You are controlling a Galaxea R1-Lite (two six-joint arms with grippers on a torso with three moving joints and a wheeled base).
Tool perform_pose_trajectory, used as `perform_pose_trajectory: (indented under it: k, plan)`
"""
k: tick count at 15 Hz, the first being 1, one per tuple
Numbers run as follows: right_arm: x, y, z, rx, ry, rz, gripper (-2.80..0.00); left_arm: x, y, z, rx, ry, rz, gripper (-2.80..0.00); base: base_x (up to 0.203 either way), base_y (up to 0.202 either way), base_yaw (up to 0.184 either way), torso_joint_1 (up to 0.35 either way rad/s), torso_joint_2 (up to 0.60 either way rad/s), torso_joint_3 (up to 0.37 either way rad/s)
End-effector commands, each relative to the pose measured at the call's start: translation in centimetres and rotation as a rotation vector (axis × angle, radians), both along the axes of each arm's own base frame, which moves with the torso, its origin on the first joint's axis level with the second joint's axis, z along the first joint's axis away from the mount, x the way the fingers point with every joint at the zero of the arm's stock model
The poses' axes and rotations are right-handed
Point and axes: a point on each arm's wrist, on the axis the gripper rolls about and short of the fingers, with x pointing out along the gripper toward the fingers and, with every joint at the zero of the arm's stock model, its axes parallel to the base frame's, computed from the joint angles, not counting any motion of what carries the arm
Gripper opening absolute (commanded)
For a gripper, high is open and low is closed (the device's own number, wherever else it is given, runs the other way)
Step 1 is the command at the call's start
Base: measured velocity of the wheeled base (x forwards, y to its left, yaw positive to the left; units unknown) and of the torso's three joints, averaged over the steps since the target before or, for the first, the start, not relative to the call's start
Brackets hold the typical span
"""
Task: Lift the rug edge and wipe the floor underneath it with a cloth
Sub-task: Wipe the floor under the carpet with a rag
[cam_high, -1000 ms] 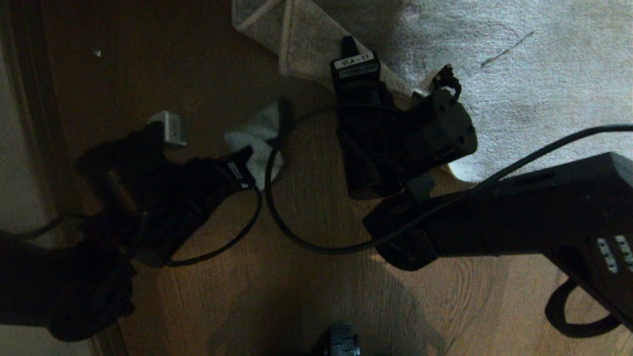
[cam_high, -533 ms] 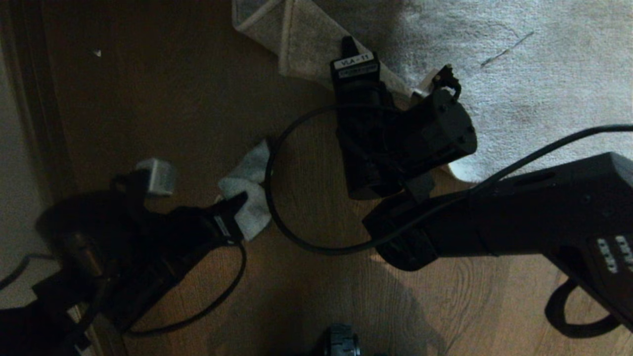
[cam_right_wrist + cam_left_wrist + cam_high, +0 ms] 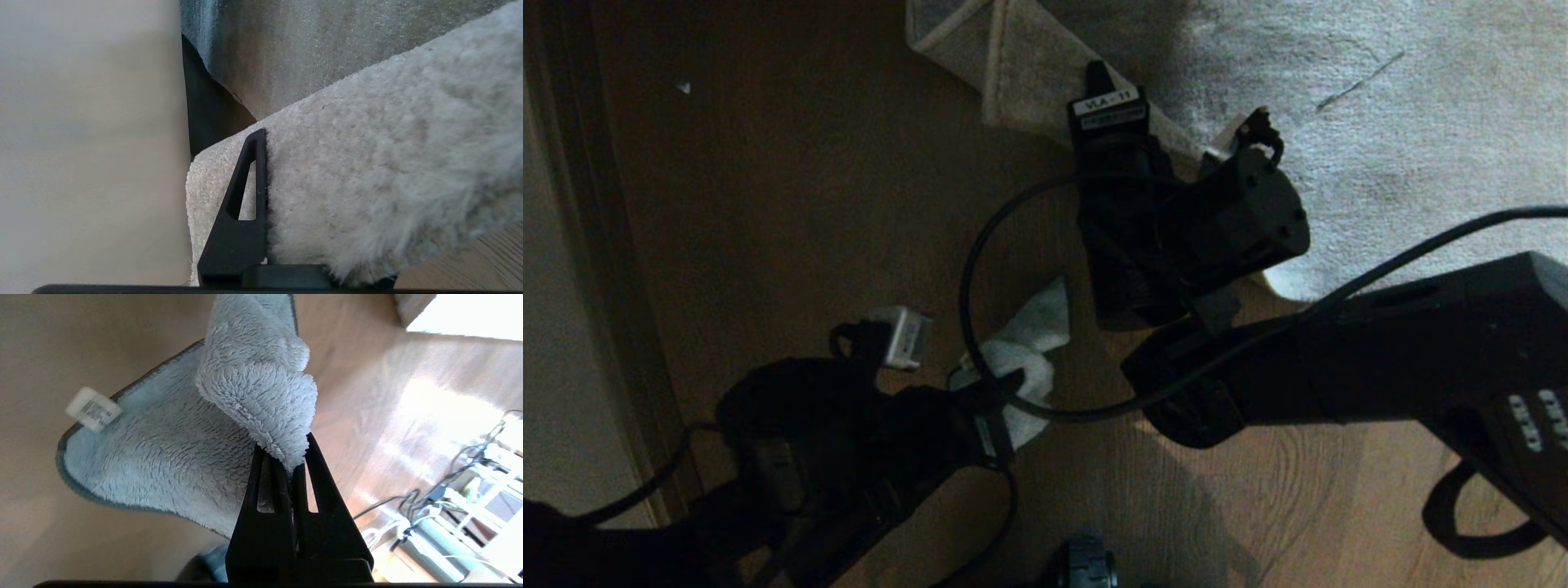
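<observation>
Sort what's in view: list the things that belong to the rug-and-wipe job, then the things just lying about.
Part of the job:
- rug edge, folded back, pinched in the right gripper
- cloth, clamped in the left gripper
- floor, bare wood

Just lying about:
- white speck on the boards
- loose cables in the left wrist view

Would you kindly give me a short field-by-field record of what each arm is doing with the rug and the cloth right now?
left gripper: fingers shut on a fold of the cloth
cloth position: hanging from the left gripper, near the robot, beside the right arm
right gripper: fingers clamped on the rug edge, held up off the floor
rug state: corner folded back, paler backing showing
exposed floor: brown wood grain planks
</observation>
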Motion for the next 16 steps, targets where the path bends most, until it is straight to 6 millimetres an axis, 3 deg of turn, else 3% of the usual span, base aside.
perform_pose_trajectory:
  k: [1, 4, 7, 11, 16]
  plan:
    - [-0.2, -0.3, 0.3, 0.041, -0.029, 0.001, -2.8, 1.3, -2.3, -1.2, 0.014, 0.017, -0.021, -2.8, 0.0, 0.0, 0.0, 0.0, 0.0, 0.0]
    - [-0.2, -0.3, 0.2, 0.04, -0.028, 0.001, -2.8, 3.0, -4.1, -1.0, -0.008, -0.006, -0.021, -2.8, 0.0, 0.0, 0.0, 0.0, 0.0, 0.0]
    - [-0.2, -0.2, 0.2, 0.039, -0.027, 0.001, -2.8, 4.4, -4.4, 0.2, -0.049, -0.051, 0.007, -2.8, 0.0, 0.0, 0.0, 0.0, 0.0, 0.0]
    - [-0.1, -0.2, 0.1, 0.039, -0.026, 0.0, -2.8, 5.6, -2.6, 2.1, -0.151, -0.169, 0.071, -2.8, 0.0, 0.0, 0.0, 0.0, 0.0, 0.0]
    - [-0.2, -0.1, 0.1, 0.035, -0.025, 0.0, -2.8, 4.9, 0.9, 3.7, -0.168, -0.201, 0.141, -2.8, 0.0, 0.0, 0.0, 0.0, 0.0, 0.0]
